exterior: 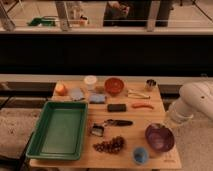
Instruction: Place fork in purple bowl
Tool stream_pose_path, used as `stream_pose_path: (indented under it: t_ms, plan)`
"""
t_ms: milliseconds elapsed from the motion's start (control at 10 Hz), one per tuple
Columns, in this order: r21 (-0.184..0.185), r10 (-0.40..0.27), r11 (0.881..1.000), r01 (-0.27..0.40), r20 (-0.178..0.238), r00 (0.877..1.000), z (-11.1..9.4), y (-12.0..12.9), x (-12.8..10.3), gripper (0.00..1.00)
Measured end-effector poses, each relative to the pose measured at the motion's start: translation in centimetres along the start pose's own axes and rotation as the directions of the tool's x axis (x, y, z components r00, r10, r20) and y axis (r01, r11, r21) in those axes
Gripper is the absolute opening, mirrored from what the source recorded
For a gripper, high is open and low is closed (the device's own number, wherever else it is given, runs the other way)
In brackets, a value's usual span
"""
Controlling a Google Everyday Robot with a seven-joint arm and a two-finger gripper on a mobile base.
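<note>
Here, 1 wooden table (150,116) is seen from above, with a white robot arm (197,102) at its right edge.
Gripper: hidden beyond the arm at the right side; taken as fully closed, and the fork can be seen held.
Fork (137,94): held with its end over the purple bowl's rim.
Purple bowl (159,137): set at the near right corner, below the fork.
Green tray (59,129): placed at the left.
</note>
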Motion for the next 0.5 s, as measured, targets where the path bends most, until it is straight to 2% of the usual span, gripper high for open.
stream_pose_path:
  t_ms: [500]
  plan:
    - [0.023, 0.003, 1.0, -0.002, -0.08, 0.997, 0.16, 1.05, 0.86, 0.02]
